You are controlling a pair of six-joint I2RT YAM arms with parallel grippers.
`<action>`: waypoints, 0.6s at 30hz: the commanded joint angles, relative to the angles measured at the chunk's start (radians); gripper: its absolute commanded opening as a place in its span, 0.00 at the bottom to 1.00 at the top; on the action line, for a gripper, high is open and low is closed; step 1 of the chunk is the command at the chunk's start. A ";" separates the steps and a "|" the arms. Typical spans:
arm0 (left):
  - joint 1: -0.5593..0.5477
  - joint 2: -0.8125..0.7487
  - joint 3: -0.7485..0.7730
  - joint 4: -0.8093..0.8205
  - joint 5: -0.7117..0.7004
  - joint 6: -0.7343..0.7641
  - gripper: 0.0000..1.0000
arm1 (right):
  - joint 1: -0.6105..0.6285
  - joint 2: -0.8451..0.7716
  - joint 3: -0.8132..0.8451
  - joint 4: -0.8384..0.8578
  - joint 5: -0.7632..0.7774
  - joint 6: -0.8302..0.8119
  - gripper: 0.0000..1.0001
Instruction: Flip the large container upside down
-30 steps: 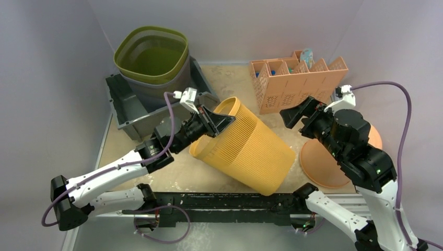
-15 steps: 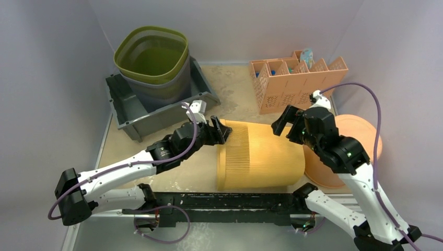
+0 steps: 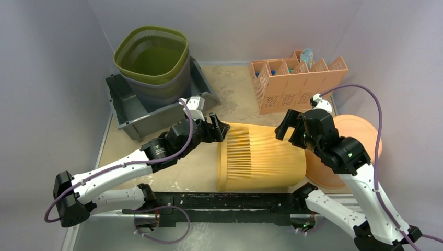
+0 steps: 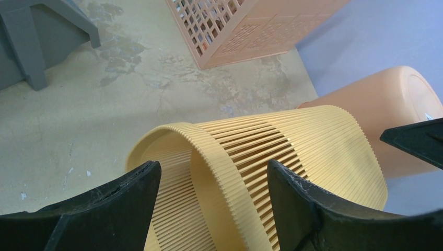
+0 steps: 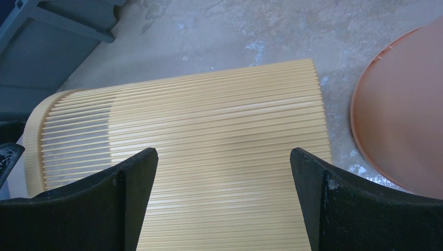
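The large container [image 3: 261, 157] is a yellow ribbed bin lying on its side on the table, mouth to the left and base to the right. My left gripper [image 3: 218, 128] is open at the mouth. In the left wrist view the rim [image 4: 219, 172] runs between the spread fingers of that gripper [image 4: 213, 167], with a gap on each side. My right gripper [image 3: 287, 130] hangs open over the base end. Its wrist view shows the ribbed wall [image 5: 209, 104] below the wide-open gripper [image 5: 223, 154], with nothing held.
A grey bin [image 3: 123, 104] holding an olive-green tub [image 3: 151, 52] stands at the back left. A peach lattice organiser [image 3: 298, 83] is at the back right. An upside-down orange round tub [image 3: 365, 136] lies just right of the container's base.
My left gripper has let go of the rim and opened. The container has dropped from tilted to flat on its side. My right arm has moved in over its base end.
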 commanded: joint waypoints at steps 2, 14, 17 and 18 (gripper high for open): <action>-0.010 -0.022 0.059 -0.014 0.007 -0.016 0.74 | -0.002 0.027 0.024 -0.087 0.097 0.045 1.00; -0.032 -0.022 0.163 -0.199 0.094 -0.031 0.76 | -0.028 0.065 0.002 -0.139 0.128 0.084 1.00; -0.053 0.020 0.228 -0.293 0.102 -0.032 0.76 | -0.040 0.077 0.007 -0.135 0.122 0.084 1.00; -0.068 0.031 0.240 -0.311 0.102 -0.036 0.76 | -0.044 0.081 0.011 -0.137 0.128 0.076 1.00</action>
